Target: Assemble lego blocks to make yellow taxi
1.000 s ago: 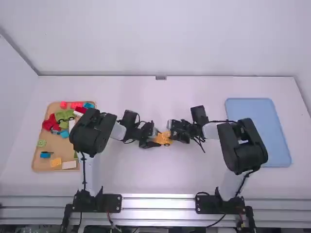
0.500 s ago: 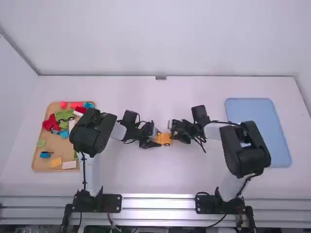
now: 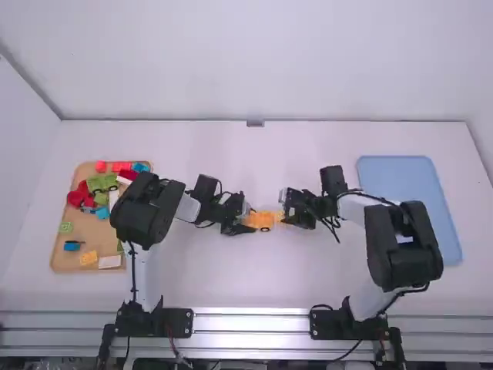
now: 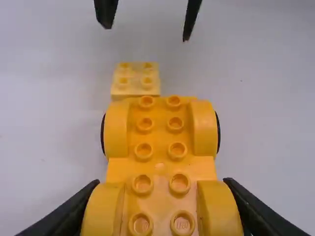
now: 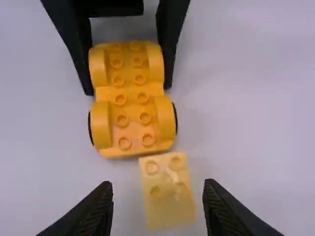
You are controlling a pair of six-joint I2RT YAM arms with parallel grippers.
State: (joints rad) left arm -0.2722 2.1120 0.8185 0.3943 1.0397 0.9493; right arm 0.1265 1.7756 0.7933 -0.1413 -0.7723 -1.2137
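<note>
The yellow plastic wheeled chassis with a studded top [image 4: 160,167] sits near the middle of the white table [image 3: 231,285], the left gripper [image 5: 128,88] clamped across its sides. Just beyond its free end is a pale yellow four-stud block [image 5: 168,196]; the right gripper's [image 5: 158,187] fingers stand apart around it. To seat it well, align studs squarely, then press straight down while the chassis is braced. A blue tray [image 3: 408,212] lies by the table's right edge, before a white wall [image 3: 254,65].
</note>
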